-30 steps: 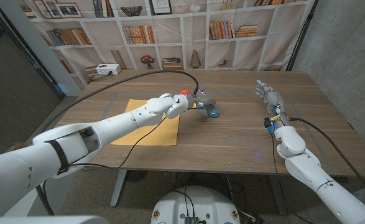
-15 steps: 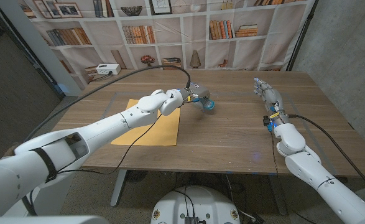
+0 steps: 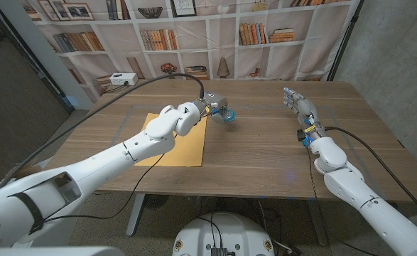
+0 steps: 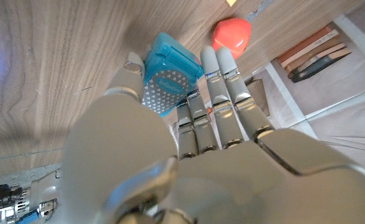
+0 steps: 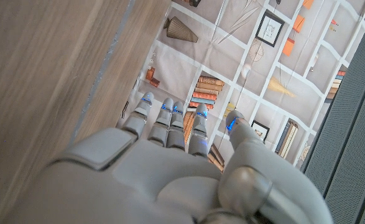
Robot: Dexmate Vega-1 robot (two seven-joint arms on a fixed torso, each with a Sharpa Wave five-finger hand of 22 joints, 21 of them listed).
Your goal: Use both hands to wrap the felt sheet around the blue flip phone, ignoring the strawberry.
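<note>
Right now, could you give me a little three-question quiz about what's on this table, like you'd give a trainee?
1. True or false: the left hand is holding the blue phone.
2. What colour is the felt sheet? A) green B) yellow-orange C) white
3. Fill in: the red thing beyond the left hand's fingertips is a ____.

Key: 1 true; 2 B; 3 strawberry. The right hand holds nothing, with its fingers out straight.

The blue flip phone [image 4: 167, 73] bears small print — too blurred to read.
</note>
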